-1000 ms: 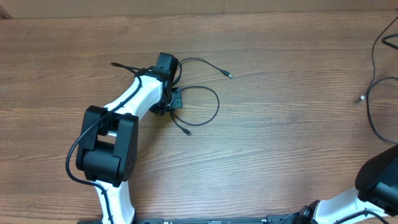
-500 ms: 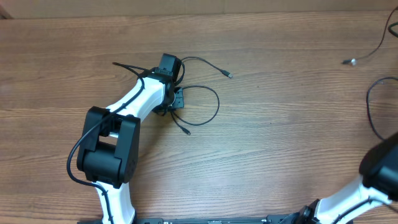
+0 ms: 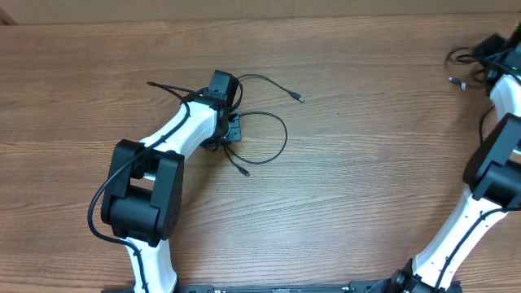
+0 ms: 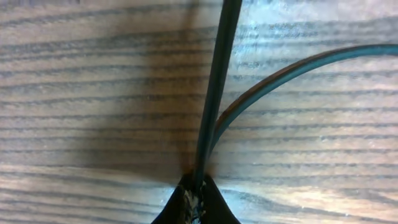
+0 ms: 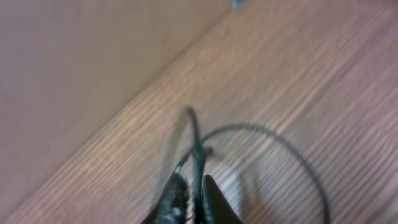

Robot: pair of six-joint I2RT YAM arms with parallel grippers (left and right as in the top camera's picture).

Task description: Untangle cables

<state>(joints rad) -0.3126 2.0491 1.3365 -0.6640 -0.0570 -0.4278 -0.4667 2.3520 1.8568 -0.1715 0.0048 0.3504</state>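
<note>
Wood-grain tabletop [image 3: 350, 203] fills the overhead view. The left pincer [image 3: 229, 129] sits low on it among two thin black cables [image 3: 284, 134]. Their loops spread to that pincer's right and end in small plugs [image 3: 301, 99]. Broad bare wood lies beyond them, which leaves room to draw a strand out. The right pincer [image 3: 487, 50] is up near the far edge with a third cable [image 3: 461, 57] bunched just beside it, its plug end [image 3: 457, 81] near. Little margin is left there before the tabletop ends, so a pull would best go back toward the middle.

From the left wrist, the fingertips [image 4: 177, 208] are pressed together on a straight cable [image 4: 214, 93] that runs directly ahead of them, low over the wood, probably as an anchor. A curving cable [image 4: 292, 68] touches it just ahead of the tips and bends off to the right.

The right wrist view is blurred. Its fingertips [image 5: 173, 202] stand close together with a cable [image 5: 198, 146] seen between them on the table below, not yet gripped. The cable's loop [image 5: 273, 134] arcs right. A beige board [image 5: 62, 62] rises close on the left.
</note>
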